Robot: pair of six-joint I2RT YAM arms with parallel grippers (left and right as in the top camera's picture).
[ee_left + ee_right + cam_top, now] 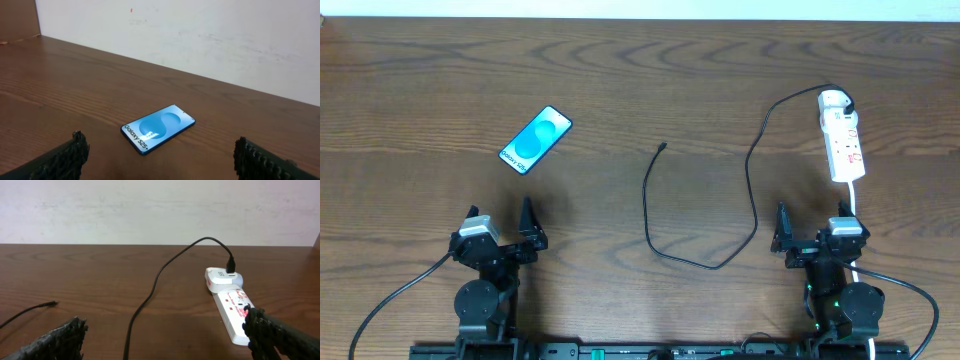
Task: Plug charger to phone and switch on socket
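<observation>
Spread wide, gripping nothing: L gripper [500, 215] & R gripper [812, 218], at near table [640, 60] edge. Ahead of L, well apart: phone [535, 139], screen up. Ahead of R, near: socket [844, 145]. Btwn arms: charger cable [650, 200], tip loose, apart from phone.

Location presented as a robotics lab or test bench. Evidence: left arm [480, 285] & right arm [840, 290] fixed to a rail [660, 352] at edge of wood-grain table [670, 60]; arm cabling [390, 300] trailing off; plain scuffed white wall [200, 35] behind.
</observation>
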